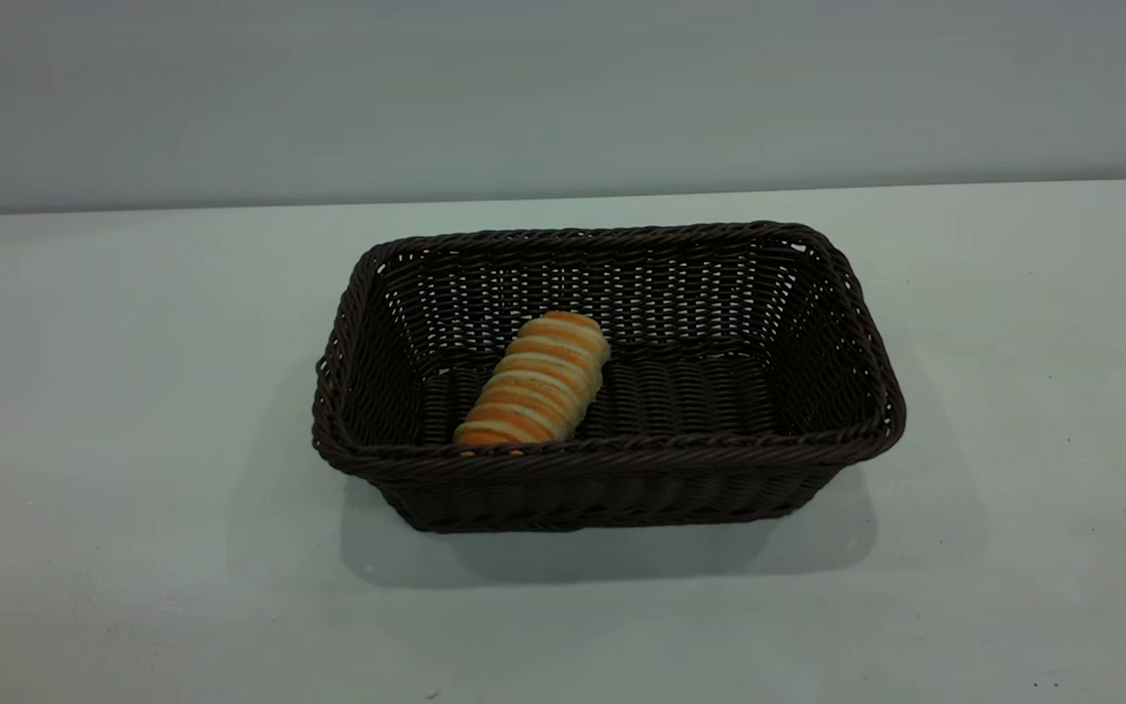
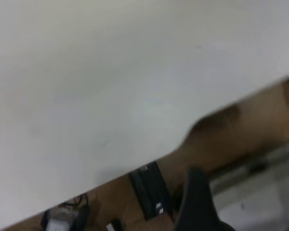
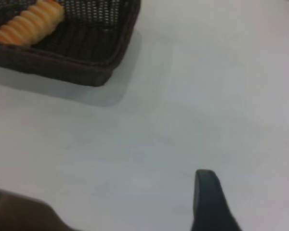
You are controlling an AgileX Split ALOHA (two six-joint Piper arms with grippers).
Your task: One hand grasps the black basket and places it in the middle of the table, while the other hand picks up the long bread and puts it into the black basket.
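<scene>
The black basket [image 1: 622, 452] stands in the middle of the table [image 1: 133, 391]. The long bread [image 1: 536, 381] lies inside it, left of centre, aslant on the basket floor. Neither gripper shows in the exterior view. In the right wrist view a corner of the basket [image 3: 86, 65] with the bread [image 3: 29, 21] in it lies far off. My right gripper [image 3: 250, 197] is open and empty over bare table, well away from the basket. My left gripper [image 2: 248, 207] is open and empty at the table's edge, with one dark finger [image 2: 197, 202] showing. The basket is out of its view.
The left wrist view shows the table's edge [image 2: 135, 168], with brown floor and a black device [image 2: 149, 190] beyond it. A grey wall [image 1: 563, 88] stands behind the table. White tabletop lies on all sides of the basket.
</scene>
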